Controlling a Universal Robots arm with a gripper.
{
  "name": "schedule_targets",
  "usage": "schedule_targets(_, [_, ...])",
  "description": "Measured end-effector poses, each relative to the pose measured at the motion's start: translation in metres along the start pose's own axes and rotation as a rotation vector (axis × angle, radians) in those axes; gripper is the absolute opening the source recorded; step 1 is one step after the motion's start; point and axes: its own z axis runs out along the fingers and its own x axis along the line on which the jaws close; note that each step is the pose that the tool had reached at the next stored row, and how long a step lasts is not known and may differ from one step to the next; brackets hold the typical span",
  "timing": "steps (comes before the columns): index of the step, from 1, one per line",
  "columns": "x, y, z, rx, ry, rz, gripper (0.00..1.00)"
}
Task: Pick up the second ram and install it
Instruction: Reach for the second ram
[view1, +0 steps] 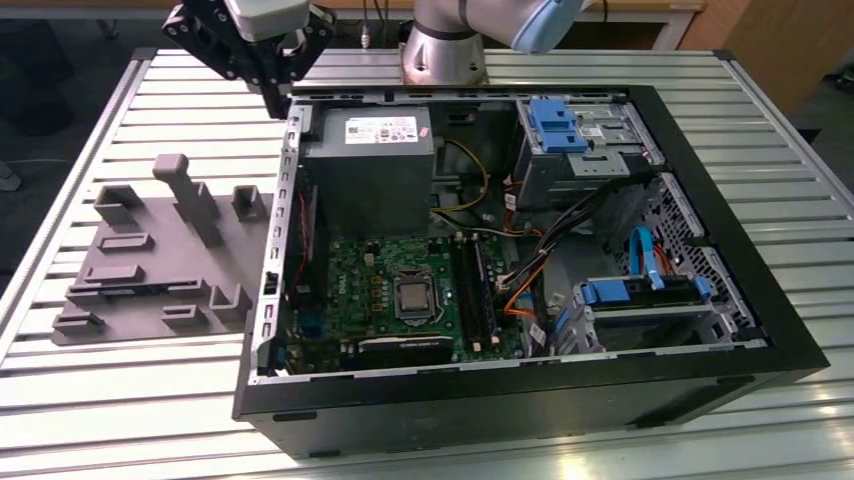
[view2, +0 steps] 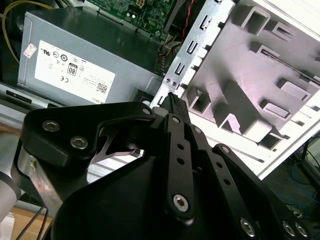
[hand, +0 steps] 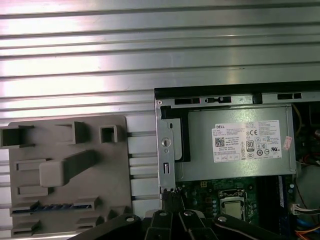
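The second ram (hand: 52, 206) shows as a thin blue strip lying in a long slot of the grey holder block (hand: 70, 195), near that block's edge in the first wrist view. My black gripper (view1: 278, 103) hangs above the back left corner of the open computer case (view1: 534, 400), its fingers shut together with nothing between them. In the second wrist view the gripper (view2: 172, 100) points at the case's metal side rail. The long black memory slots (view1: 474, 295) lie on the green motherboard (view1: 380, 285) inside the case, well away from the gripper.
The grey holder block (view1: 147, 260) with raised posts sits on the slatted metal table (view1: 107, 400) at the exterior view's left. Inside the case are a grey power supply (view1: 367, 160), drive bays with blue clips (view1: 561, 130) and loose cables (view1: 534, 270).
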Motion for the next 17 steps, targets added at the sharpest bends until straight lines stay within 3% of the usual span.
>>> schedule_targets(17, [0.0084,-0.0006,0.0000,0.0000,0.0000,0.000,0.11])
